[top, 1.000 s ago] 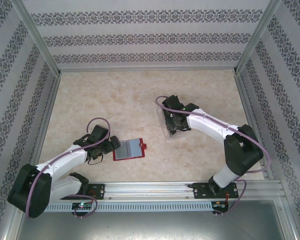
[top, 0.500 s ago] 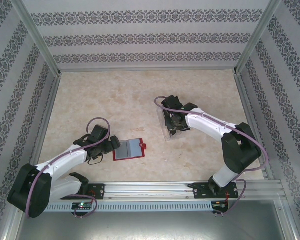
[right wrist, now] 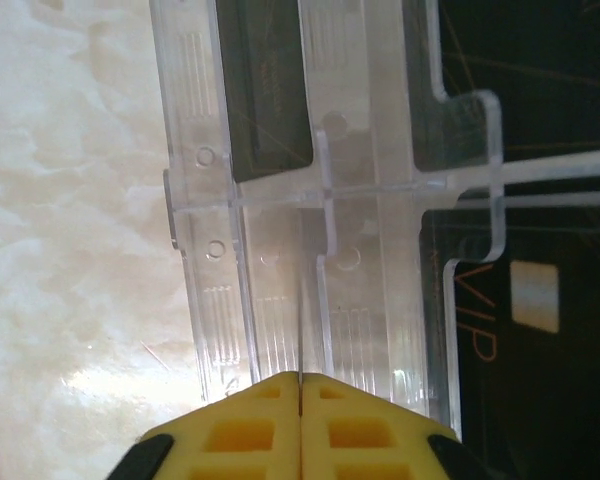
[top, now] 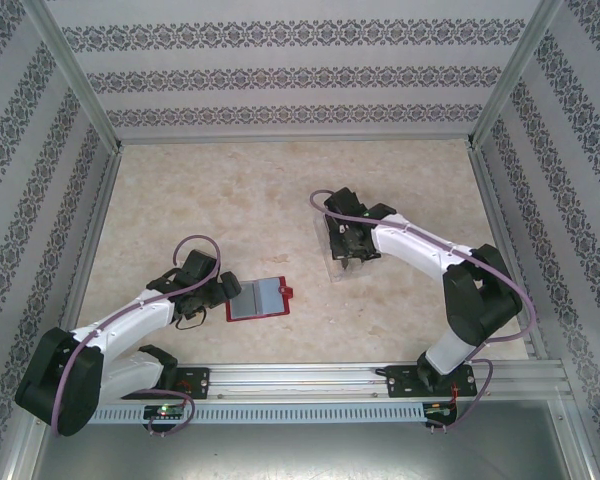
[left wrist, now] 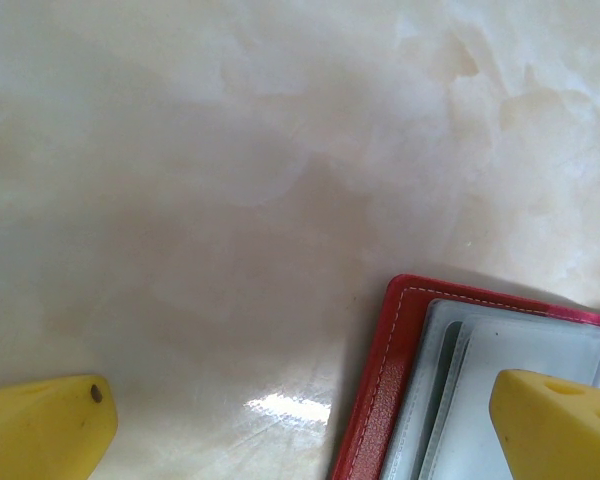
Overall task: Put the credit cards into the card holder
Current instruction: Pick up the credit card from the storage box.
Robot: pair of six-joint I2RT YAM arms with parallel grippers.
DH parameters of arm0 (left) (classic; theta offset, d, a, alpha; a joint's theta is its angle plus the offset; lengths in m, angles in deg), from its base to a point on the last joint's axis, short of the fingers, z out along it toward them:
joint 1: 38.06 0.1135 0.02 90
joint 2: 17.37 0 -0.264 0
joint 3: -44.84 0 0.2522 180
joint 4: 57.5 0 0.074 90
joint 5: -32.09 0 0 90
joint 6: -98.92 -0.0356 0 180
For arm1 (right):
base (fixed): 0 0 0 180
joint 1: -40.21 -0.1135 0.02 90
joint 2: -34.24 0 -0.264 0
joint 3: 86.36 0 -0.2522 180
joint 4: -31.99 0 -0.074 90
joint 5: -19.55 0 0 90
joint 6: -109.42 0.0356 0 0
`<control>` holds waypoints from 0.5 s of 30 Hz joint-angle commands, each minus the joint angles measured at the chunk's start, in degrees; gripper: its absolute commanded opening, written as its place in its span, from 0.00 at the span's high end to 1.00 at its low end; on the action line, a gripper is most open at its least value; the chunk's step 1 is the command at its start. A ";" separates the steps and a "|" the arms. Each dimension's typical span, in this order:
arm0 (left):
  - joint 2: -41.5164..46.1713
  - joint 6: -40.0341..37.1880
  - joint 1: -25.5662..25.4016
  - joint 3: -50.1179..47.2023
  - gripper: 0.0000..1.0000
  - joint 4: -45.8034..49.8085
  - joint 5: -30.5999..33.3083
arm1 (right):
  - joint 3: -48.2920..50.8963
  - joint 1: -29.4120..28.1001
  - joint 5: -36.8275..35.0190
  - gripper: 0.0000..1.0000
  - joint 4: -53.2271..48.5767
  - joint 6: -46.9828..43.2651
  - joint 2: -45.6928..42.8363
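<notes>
Overhead, the card holder [top: 259,298] lies open and flat on the table [top: 230,180], toward the near edge and left of the middle, its grey-blue clear pockets facing up and its snap tab pointing right. The left gripper [top: 216,290] sits low just beside the card holder's left edge. The right gripper [top: 346,248] is down over a clear slotted tray [top: 338,270] that rests right of the table's middle, well apart from the card holder. From the left wrist, the left gripper [left wrist: 300,410] has its yellow fingers spread wide: one finger [left wrist: 40,430] hangs over bare table and the other [left wrist: 560,430] over the clear pocket. The card holder's red stitched corner [left wrist: 380,380] lies between them, with nothing gripped. From the right wrist, the right gripper [right wrist: 300,385] has its fingers [right wrist: 245,435] pressed together with no gap at the near end of the tray [right wrist: 370,200], where a thin upright rib or edge runs into their seam; whether it is pinched I cannot tell. The credit cards [right wrist: 540,380] lie black in the tray's slots. One shows orange lettering and a pale chip, and another [right wrist: 265,90] sits in a slot further along
</notes>
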 commanded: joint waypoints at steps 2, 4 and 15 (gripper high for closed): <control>-2.91 -0.56 -0.95 -4.19 0.00 -5.81 -4.29 | -1.44 1.17 2.07 0.99 -0.24 -0.48 -0.59; -2.82 -0.55 -0.94 -4.25 0.00 -5.81 -4.24 | -1.33 1.68 2.98 1.00 0.13 -0.33 -0.81; -2.99 -0.35 -0.90 -4.43 0.00 -5.90 -3.98 | -0.03 2.59 11.70 1.00 6.04 2.44 -7.64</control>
